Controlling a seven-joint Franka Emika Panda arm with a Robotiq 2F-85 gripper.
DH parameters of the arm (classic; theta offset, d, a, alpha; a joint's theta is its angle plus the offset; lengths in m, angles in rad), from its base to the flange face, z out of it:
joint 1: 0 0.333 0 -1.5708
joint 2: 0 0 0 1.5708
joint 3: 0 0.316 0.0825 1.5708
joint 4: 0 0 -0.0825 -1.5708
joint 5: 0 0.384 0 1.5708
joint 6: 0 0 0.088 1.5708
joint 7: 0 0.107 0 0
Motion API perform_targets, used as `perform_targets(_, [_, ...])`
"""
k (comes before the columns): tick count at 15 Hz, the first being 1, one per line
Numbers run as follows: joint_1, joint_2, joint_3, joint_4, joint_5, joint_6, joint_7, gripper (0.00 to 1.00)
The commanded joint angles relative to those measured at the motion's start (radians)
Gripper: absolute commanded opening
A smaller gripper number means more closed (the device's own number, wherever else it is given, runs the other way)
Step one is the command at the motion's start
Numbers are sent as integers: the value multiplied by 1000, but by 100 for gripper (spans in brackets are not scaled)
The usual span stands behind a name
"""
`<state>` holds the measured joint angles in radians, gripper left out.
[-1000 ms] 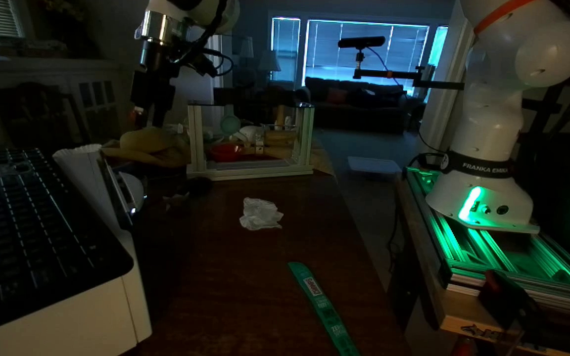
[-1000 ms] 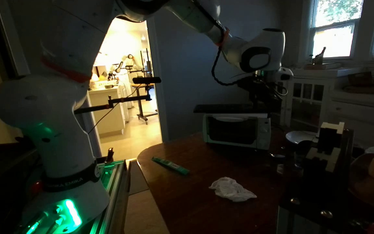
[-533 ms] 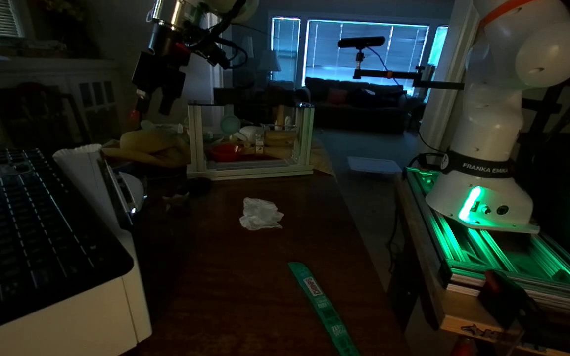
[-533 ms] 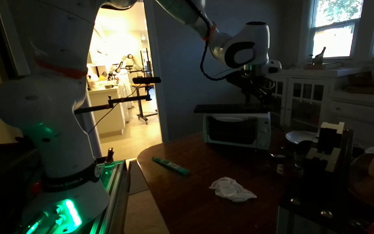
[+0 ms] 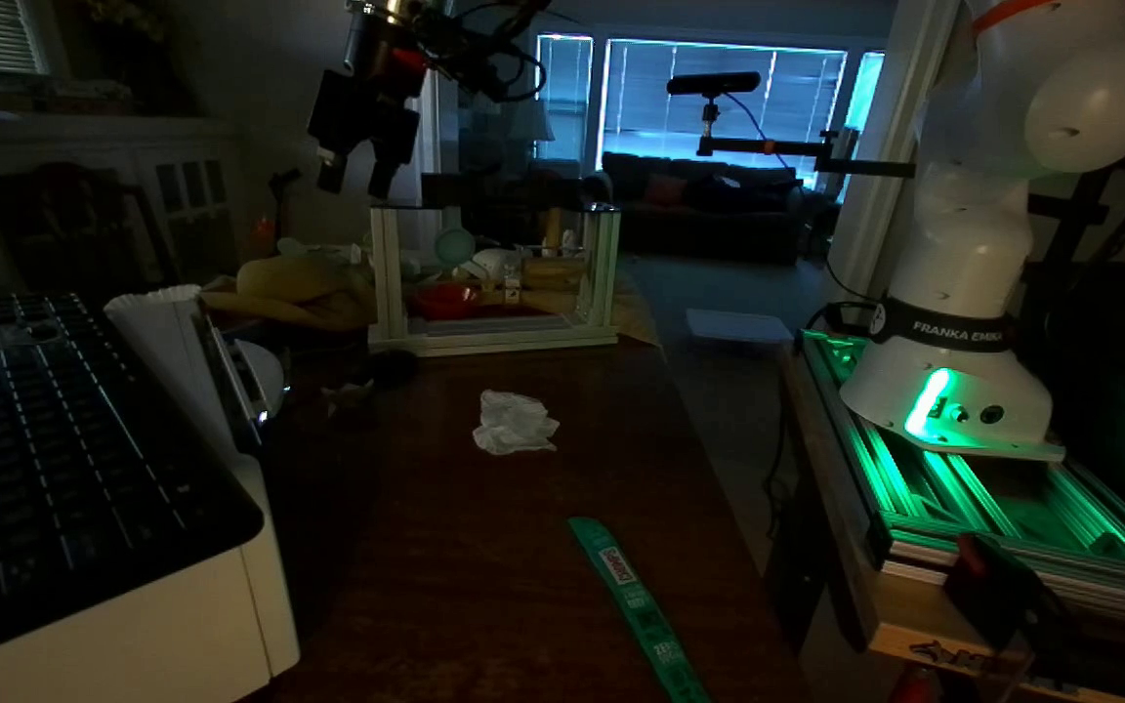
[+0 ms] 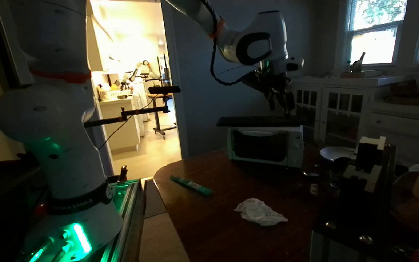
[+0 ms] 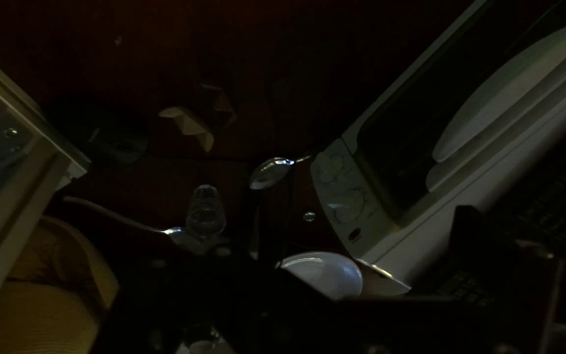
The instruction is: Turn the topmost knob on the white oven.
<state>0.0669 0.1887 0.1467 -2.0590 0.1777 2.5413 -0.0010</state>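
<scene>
Fingers (image 5: pixel 385 171) were held raised above the tabletop (image 5: pixel 484 547), parted by a clear gap, nothing gripped / oven (image 6: pixel 262 145) was seated on the tabletop, black slab (image 6: pixel 253 121) laid on top / upper knob (image 7: pixel 351 205) was seen untouched on its front / spoon (image 7: pixel 270 173) was noted near the oven / white wad (image 6: pixel 259 212) and green strip (image 6: pixel 191 185) were seen lying apart.

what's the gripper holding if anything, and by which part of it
Nothing is held: the gripper hangs open, its fingers apart with nothing between them; the wrist view shows the knobs of the white oven ungripped.
</scene>
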Motion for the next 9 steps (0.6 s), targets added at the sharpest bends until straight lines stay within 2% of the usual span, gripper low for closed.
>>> perform_targets(1, [15, -15, -17, -11, -22, -9, 31, 100])
perform_targets(9, [23, -35, -28, -33, -40, -17, 59, 100])
